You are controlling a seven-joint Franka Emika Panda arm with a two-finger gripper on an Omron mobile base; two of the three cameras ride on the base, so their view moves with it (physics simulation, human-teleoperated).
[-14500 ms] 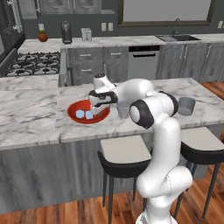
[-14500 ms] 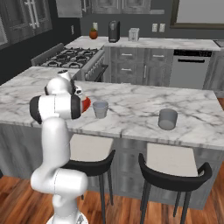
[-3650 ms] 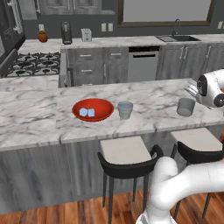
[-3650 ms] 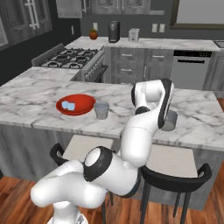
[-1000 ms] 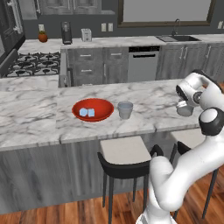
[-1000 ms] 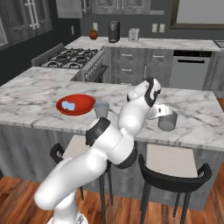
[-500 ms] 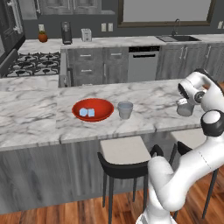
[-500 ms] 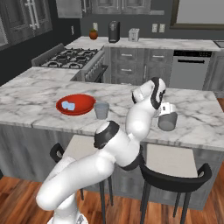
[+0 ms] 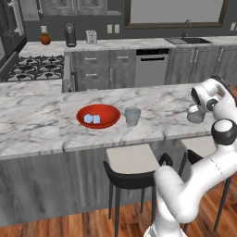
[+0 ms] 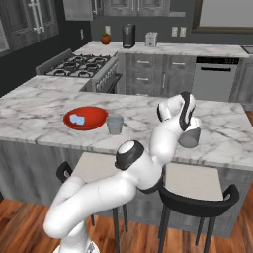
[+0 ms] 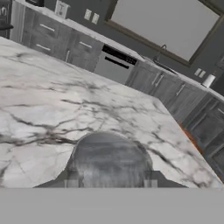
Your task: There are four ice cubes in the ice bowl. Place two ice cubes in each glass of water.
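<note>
Two ice cubes (image 9: 92,119) sit in the red ice bowl (image 9: 98,116) in our left base view, one glass (image 9: 132,116) just right of it. Right base view: the gripper (image 10: 193,124) hangs directly over the far glass (image 10: 189,137). Hand view: that glass's rim (image 11: 108,161) lies below us; jaws wide open, and they hold no cube.

We note the glossy red ice bowl (image 9: 98,115) upright, holding two pale ice cubes (image 9: 92,119). One grey glass (image 9: 132,116) stands just beside it; the second glass (image 9: 195,114) stands well apart.
</note>
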